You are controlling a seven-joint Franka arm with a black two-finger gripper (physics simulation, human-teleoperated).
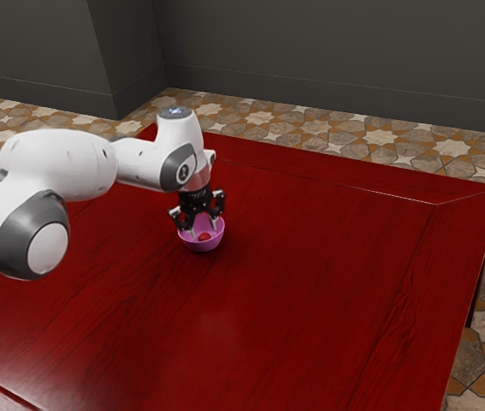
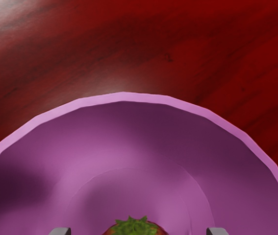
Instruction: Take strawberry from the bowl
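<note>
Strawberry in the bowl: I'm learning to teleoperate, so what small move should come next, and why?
Probably ease straight down a touch: the jaws stand open on either side of the strawberry, with a gap on both sides, and it sits low in the bowl.

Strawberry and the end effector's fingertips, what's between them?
In the wrist view, bare bowl lies between the strawberry and each fingertip of the open end effector.

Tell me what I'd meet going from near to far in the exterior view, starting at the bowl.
Bowl → table's far edge → tiled floor → dark wall.
</note>
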